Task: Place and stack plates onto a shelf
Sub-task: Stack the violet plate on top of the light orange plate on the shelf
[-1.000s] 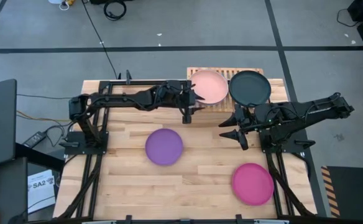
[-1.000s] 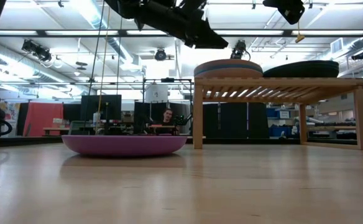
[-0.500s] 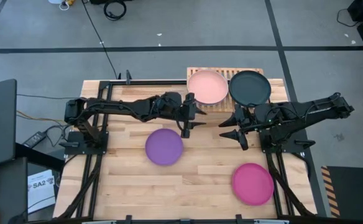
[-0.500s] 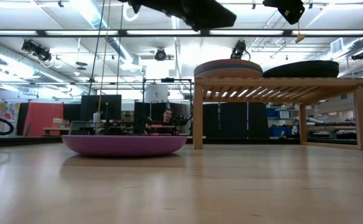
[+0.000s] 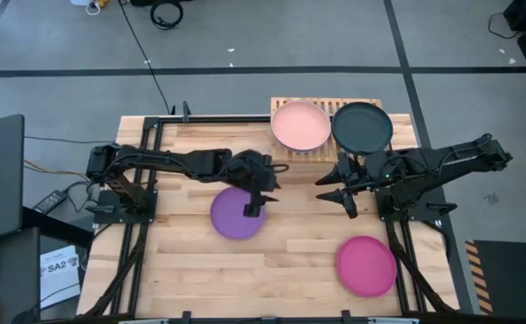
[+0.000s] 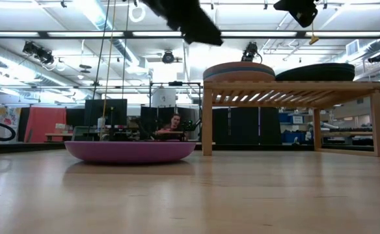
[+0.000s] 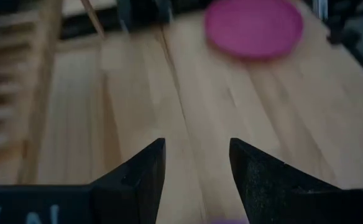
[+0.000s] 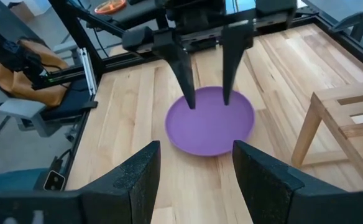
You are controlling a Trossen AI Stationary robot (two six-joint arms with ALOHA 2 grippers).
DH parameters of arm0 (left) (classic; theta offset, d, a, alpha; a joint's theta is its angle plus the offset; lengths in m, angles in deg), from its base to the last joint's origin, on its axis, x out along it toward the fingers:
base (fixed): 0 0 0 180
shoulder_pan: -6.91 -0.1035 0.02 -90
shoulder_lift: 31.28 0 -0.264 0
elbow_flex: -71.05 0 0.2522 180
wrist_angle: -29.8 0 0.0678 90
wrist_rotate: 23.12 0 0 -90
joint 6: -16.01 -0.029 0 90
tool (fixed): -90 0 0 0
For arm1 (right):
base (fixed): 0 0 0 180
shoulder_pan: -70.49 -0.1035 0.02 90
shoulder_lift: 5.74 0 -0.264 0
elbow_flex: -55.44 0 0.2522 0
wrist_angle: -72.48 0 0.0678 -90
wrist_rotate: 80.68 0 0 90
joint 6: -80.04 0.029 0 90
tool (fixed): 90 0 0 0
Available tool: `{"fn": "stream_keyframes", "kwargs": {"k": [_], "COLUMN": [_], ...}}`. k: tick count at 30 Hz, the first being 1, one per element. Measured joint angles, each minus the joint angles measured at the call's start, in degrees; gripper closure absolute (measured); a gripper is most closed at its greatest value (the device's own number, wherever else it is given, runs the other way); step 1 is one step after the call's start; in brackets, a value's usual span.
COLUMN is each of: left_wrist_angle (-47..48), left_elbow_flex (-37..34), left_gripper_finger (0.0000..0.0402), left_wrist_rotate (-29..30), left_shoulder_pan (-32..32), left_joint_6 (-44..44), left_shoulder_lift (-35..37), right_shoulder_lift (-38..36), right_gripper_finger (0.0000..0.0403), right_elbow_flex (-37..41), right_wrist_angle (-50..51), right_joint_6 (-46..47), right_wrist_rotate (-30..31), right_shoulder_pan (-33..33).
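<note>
Two stacks on rack: round flat peach plate (image 5: pixel 301 125) and black plate (image 5: pixel 362 125) are sitting side by side on the low light-wood slatted shelf (image 5: pixel 284 149).
Left gripper (image 5: pixel 253 205): hovering over the round purple plate (image 5: pixel 237 212), fingers spread, empty.
Right gripper (image 5: pixel 332 188): waiting mid-table beside the shelf, fingers apart, empty.
Loose: round magenta plate (image 5: pixel 367 265) is lying on the plank tabletop (image 5: pixel 182 270), near the right front corner.

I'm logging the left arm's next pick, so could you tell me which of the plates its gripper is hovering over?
The purple plate, mid-table. The left gripper hangs open above its edge; the magenta plate lies apart, the other two sit on the shelf.
</note>
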Motion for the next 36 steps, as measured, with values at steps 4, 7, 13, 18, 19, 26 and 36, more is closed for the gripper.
{"fn": "stream_keyframes", "kwargs": {"k": [4, 7, 13, 18, 19, 26, 36], "left_wrist_angle": [10.3, 17.5, 30.1, 31.8, 31.7, 24.2, 12.5], "left_elbow_flex": [-0.1, 0.0, 0.0, -1.9, -2.5, -9.6, -21.4], "left_gripper_finger": [0.0217, 0.0217, 0.0217, 0.0217, 0.0217, 0.0217, 0.0217], "left_wrist_rotate": [0.2, 2.4, 7.5, 8.4, 8.4, 8.4, 6.9], "left_shoulder_pan": [0.0, -0.3, -2.1, -5.2, -5.9, -10.8, -14.1], "left_joint_6": [0.7, 1.4, 1.5, 1.5, 1.5, 2.8, 5.7], "left_shoulder_lift": [0.7, 0.8, 0.3, 0.3, 0.3, 0.3, 0.2], "right_shoulder_lift": [0.1, 0.3, 0.6, 0.9, 0.9, 0.9, 0.9], "right_gripper_finger": [0.0197, 0.0197, 0.0197, 0.0197, 0.0197, 0.0197, 0.0197], "right_elbow_flex": [0.0, 0.0, 0.0, 0.0, 0.0, 0.0, 0.0], "right_wrist_angle": [-0.1, -0.1, -0.1, 0.0, 0.0, 0.0, 0.0], "right_joint_6": [0.0, 0.0, 0.0, 0.0, 0.0, 0.0, 0.0], "right_wrist_rotate": [0.0, 0.0, 0.0, 0.0, 0.0, 0.0, 0.0], "right_shoulder_pan": [0.0, 0.0, 0.0, 0.0, 0.0, 0.0, 0.0]}}
